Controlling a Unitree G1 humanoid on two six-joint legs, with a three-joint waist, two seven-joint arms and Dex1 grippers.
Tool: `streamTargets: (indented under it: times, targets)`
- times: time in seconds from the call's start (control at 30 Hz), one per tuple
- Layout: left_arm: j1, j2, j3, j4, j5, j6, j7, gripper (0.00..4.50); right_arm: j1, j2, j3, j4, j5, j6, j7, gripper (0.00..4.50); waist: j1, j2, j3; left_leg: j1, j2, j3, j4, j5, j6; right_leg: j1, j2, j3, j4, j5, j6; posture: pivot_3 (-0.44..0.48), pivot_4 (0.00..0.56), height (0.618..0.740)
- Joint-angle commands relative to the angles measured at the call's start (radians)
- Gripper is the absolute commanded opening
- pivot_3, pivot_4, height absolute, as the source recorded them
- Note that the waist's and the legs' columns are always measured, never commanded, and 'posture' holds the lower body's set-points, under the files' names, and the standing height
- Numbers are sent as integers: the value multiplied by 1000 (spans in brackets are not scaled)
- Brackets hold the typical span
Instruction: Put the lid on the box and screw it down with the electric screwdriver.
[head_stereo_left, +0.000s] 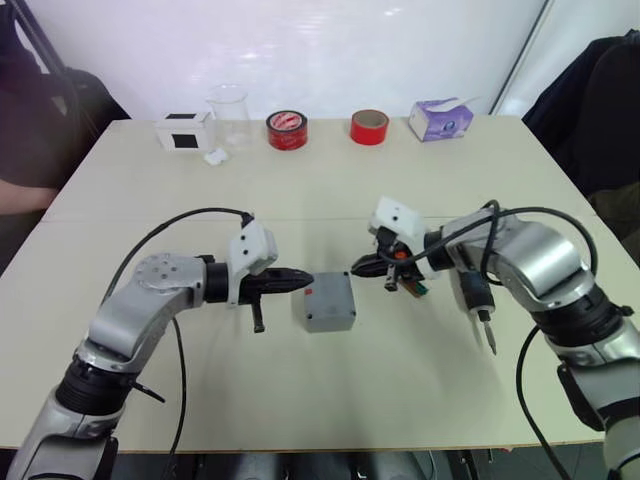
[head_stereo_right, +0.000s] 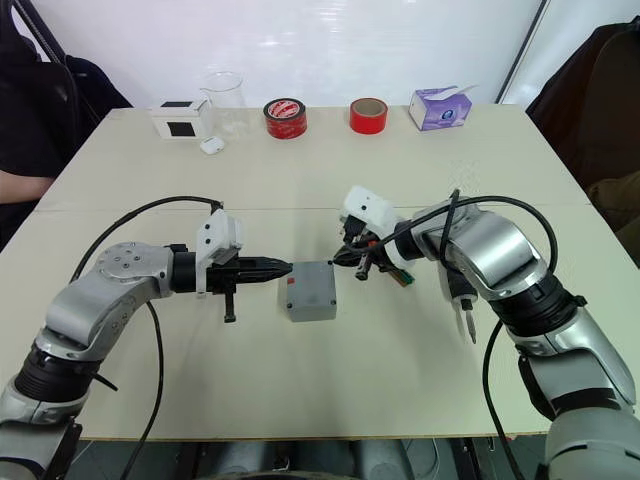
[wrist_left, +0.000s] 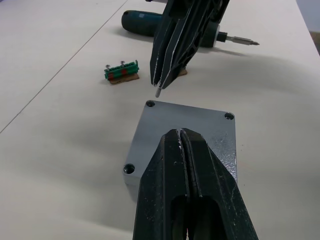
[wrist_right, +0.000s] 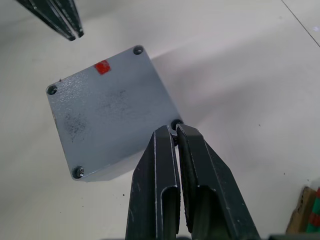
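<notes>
The box (head_stereo_left: 330, 301) sits near the middle of the table (head_stereo_left: 300, 190) with the lid (wrist_right: 107, 112) already seated on top, covering it fully. The lid carries a small red mark (wrist_right: 102, 66) near one edge.

The left gripper (head_stereo_left: 300, 279) reaches in from the robot's left, its two fingers pressed together and holding nothing; the tips sit just at the left edge of the lid.

The right gripper (head_stereo_left: 362, 266) comes in from the opposite side, its fingers nearly closed on a small screw (wrist_left: 157, 92). The tips hover over one corner hole of the lid.

The electric screwdriver (head_stereo_left: 477, 303) lies on the table beside the right forearm, its metal bit pointing toward the near edge. A small green and red terminal block (wrist_left: 121, 72) lies between the screwdriver and the box.

Along the far edge stand a white box (head_stereo_left: 185, 131), a clear beaker (head_stereo_left: 229, 113), two red tape rolls (head_stereo_left: 287, 130) and a purple tissue box (head_stereo_left: 441, 119).
</notes>
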Motion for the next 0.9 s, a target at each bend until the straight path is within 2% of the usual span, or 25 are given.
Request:
streamTargets:
  times: [0.03, 0.37, 0.9]
  targets:
    - [1, 7, 20, -34, 0, -12, 9, 0, -46, -8, 4, 14, -34, -46, 41, 142, 0, 0, 0, 0, 0, 0, 0, 0, 0, 0, 0, 0, 0, 0, 0, 0, 150, 740]
    - [7, 7, 21, -42, -3, -10, 24, 0, -89, 14, 33, 78, -96, -96, 108, 142, 0, 0, 0, 0, 0, 0, 0, 0, 0, 0, 0, 0, 0, 0, 0, 0, 150, 740]
    - [10, 9, 20, -45, -4, -11, 31, 0, -96, 50, 32, 79, -126, -102, 138, 142, 0, 0, 0, 0, 0, 0, 0, 0, 0, 0, -1, 0, 0, 0, 0, 0, 150, 740]
